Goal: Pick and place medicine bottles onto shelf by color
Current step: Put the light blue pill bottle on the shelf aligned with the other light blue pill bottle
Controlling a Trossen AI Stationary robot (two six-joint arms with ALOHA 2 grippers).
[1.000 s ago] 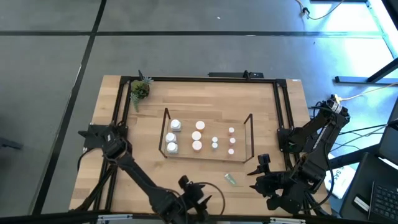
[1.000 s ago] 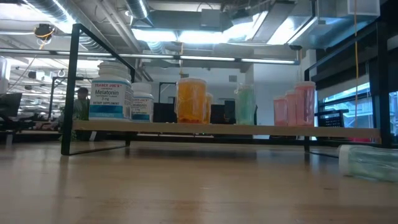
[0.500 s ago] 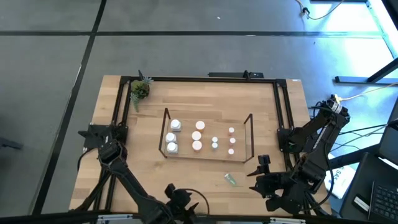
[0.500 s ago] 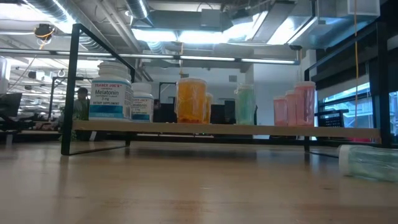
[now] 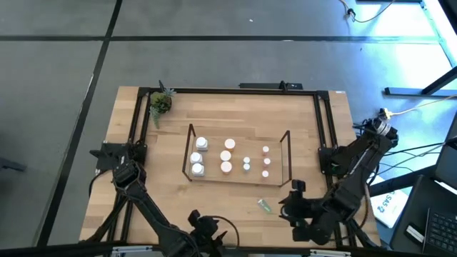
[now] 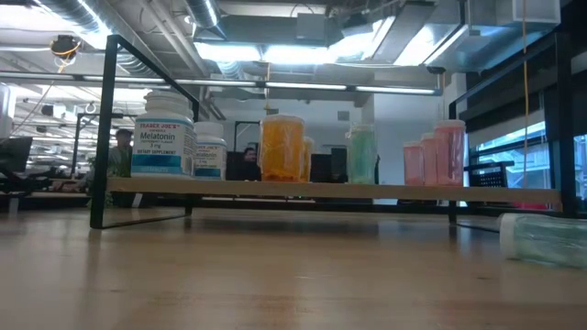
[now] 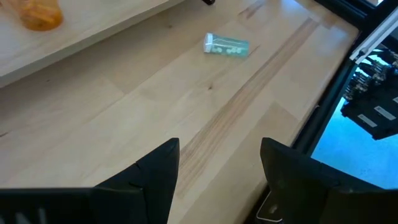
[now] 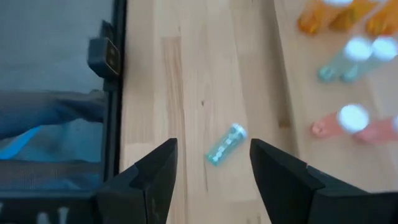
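Right claw point(image 5: 286, 207) released, empty, above the worktop point(image 5: 214, 196); a teal bottle point(image 5: 265, 206) lies on its side well below its fingertips. Beyond it, the shelf point(image 5: 239, 158) carries upright bottles. Left claw point(image 7: 217, 165) released, empty, well apart from the teal bottle.

Shelf mid-desk, one bottle lying loose in front of it

The shelf point(image 5: 239, 154) stands at the middle of the desk point(image 5: 235, 114) with upright bottles point(image 5: 226, 155) on it; a lone bottle point(image 5: 265, 205) lies on the desk before its right end; a plant point(image 5: 160, 103) sits at the far left corner.
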